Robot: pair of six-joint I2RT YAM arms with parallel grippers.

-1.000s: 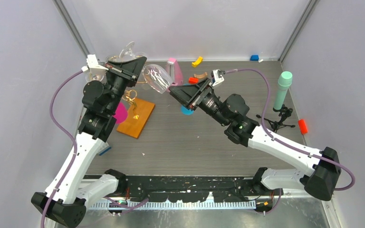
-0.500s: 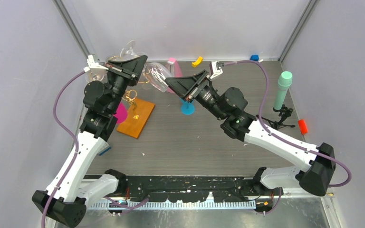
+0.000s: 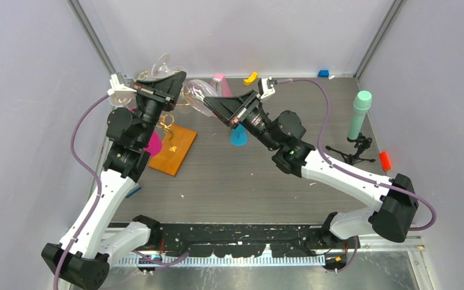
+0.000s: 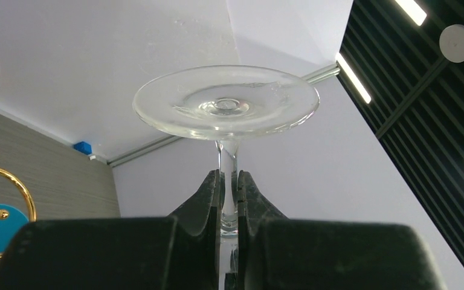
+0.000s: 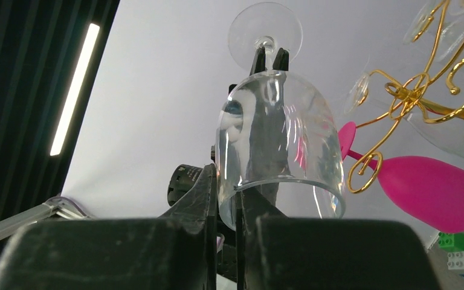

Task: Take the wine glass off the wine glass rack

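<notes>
A clear wine glass (image 3: 196,96) is held tilted in the air, off to the right of the gold wire rack (image 3: 169,121) on its orange-brown base (image 3: 172,150). My left gripper (image 4: 228,178) is shut on the glass stem, just below the round foot (image 4: 226,103). My right gripper (image 5: 237,193) is shut on the rim wall of the bowl (image 5: 278,139), one finger inside and one outside. In the right wrist view the rack's curled arms (image 5: 423,90) are to the right, apart from the clear glass. A pink glass (image 5: 435,190) hangs by them.
A pink metronome (image 3: 220,84) stands behind the glass and a blue wine glass stands under my right wrist. A teal microphone (image 3: 358,115) on a tripod, a red piece (image 3: 385,160), a yellow piece (image 3: 251,77) and a blue block (image 3: 323,73) are at the right and back.
My right gripper has moved left and up to the bowl and now pinches its rim. My left gripper has stayed put, holding the stem.
</notes>
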